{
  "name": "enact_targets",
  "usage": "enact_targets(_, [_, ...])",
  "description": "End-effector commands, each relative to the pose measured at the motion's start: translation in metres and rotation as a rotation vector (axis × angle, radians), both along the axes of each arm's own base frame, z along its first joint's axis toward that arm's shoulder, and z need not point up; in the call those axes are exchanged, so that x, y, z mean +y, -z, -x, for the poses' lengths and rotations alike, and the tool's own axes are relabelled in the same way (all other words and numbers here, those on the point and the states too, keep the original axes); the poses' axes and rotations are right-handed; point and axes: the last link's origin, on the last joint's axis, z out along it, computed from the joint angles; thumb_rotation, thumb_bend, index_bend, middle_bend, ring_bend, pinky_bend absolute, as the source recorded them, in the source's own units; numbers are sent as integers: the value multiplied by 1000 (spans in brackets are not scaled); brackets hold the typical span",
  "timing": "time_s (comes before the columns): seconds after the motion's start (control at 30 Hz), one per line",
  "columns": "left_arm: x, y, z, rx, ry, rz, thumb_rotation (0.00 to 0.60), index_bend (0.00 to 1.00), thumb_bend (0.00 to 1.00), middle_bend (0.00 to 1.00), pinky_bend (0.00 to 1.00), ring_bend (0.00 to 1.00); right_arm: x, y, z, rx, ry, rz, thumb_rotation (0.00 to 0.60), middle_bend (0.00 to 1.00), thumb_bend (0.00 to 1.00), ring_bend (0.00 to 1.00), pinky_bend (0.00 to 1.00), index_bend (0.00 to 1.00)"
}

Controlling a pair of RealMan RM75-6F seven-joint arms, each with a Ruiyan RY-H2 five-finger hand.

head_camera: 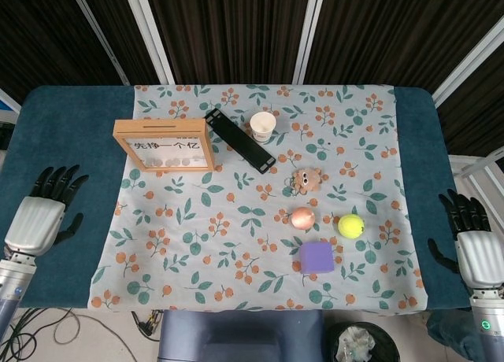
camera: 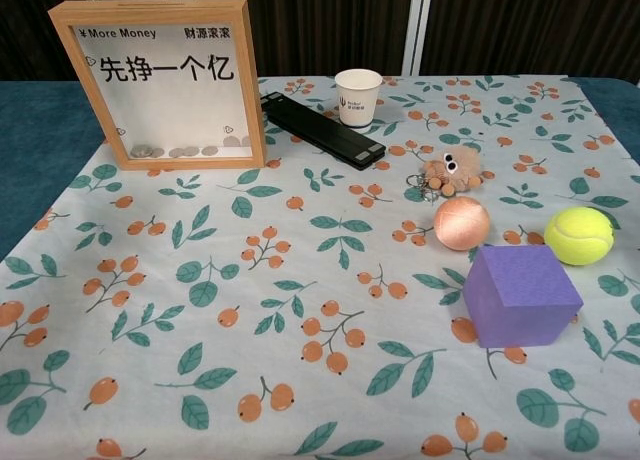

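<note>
Left hand (head_camera: pixel 41 212): positioned over the bare blue table (head_camera: pixel 71 118) at the left edge of the head view, clear of the floral cloth (head_camera: pixel 236 220). Fingers spread, holding nothing. Nearest item: the wooden coin frame (head_camera: pixel 164 145), which stands upright at the far-left part of the cloth, well apart from the hand. In the chest view the frame (camera: pixel 160 80) shows printed characters and coins lying along its lower edge.

Right hand (head_camera: pixel 472 244): positioned at the right edge of the table, off the cloth. Fingers spread, holding nothing. Nearest items: the yellow tennis ball (head_camera: pixel 351 225) and the purple block (head_camera: pixel 316 257), both well apart from the hand.

Other items on the cloth: a black bar (head_camera: pixel 240 139) lies diagonally just beside the frame's right side; a white paper cup (head_camera: pixel 263 126) stands upright next to the bar's far side; a small furry toy with eyes (head_camera: pixel 306 179) lies near the centre; a pink ball (head_camera: pixel 302 217) rests between the toy and the purple block, left of the tennis ball
</note>
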Motion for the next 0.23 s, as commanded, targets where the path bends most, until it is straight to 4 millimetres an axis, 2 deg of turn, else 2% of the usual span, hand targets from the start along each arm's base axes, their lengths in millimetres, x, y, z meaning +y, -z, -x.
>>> enact_targets(0.03, [-12, 10, 13, -11, -4, 5, 600, 117, 399, 0, 0, 0, 2, 0, -2, 1, -9, -3, 600, 0, 388, 0, 0, 0])
enact_targets(0.23, [-18, 16, 24, -10, -8, -6, 600, 117, 399, 0, 0, 0, 4, 1, -5, 10, -8, -7, 600, 0, 388, 0, 0, 0])
